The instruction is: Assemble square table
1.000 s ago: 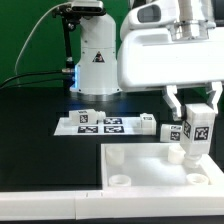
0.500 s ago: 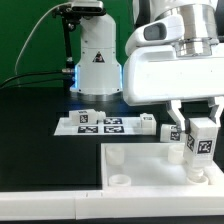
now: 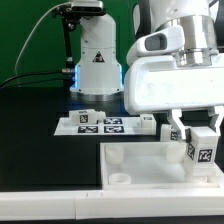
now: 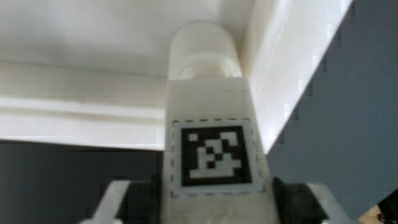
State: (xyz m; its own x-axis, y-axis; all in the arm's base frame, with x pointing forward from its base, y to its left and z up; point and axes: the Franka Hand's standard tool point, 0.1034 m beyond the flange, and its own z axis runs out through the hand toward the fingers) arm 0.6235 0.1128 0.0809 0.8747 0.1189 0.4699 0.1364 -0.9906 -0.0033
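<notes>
Arm low over the slab's corner, a leg pinched upright in the fingers.

The black desk runs back to a green wall and the arm's white base. The marker board lies flat in front of that base, with a loose leg just beside its end on the exterior view's right. Nearer, the square slab lies rim up, its two sockets on the exterior view's left uncovered, with bare desk beyond that edge. The fingers are closed on a tagged leg, one on either side, holding it upright over the slab's corner on the exterior view's right. From the wrist, the leg's far end reaches the slab; whether it sits in a socket I cannot tell.
</notes>
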